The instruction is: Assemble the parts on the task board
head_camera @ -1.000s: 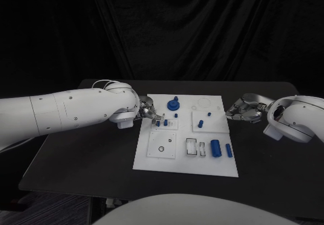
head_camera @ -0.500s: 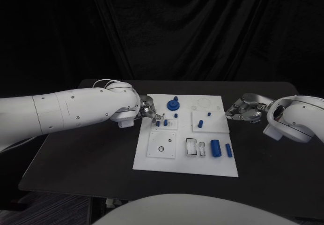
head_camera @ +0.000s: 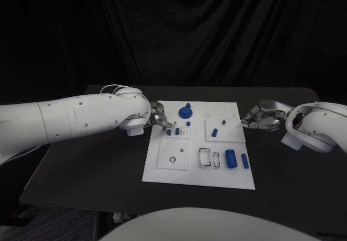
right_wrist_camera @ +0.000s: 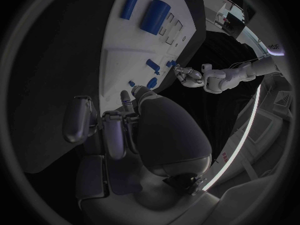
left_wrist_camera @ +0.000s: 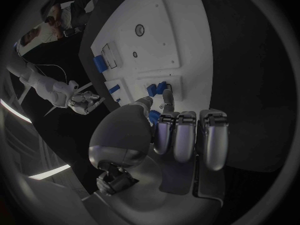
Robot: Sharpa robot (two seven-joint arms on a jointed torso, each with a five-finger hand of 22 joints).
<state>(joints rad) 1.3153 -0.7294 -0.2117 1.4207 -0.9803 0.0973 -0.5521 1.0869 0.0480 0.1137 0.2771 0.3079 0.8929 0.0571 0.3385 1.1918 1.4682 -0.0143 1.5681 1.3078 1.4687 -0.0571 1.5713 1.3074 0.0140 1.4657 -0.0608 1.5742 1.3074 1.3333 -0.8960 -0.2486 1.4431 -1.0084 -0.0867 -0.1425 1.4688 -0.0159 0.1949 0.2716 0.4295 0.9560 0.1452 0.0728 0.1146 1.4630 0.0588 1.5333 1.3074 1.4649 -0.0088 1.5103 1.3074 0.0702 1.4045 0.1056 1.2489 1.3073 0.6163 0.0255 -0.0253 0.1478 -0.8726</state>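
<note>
Left hand (head_camera: 160,122) at the task board (head_camera: 200,175), no blue peg between its fingers.

Thumb and fingertip over the board's left edge, beside two standing blue pegs (head_camera: 173,131). Right hand (head_camera: 262,118) just off the board's right edge, fingers curled in, holding nothing visible.

The left hand (head_camera: 160,122) crowds the task board (head_camera: 199,175) at its left edge, fingertips among the upright blue pegs (head_camera: 173,131) there. The right hand (head_camera: 260,117) sits off the board's right edge, apart from it. Between them, the board's near half lies open from above, with only the low large cylinder (head_camera: 230,158) and slim cylinder (head_camera: 245,160) lying flat.
</note>
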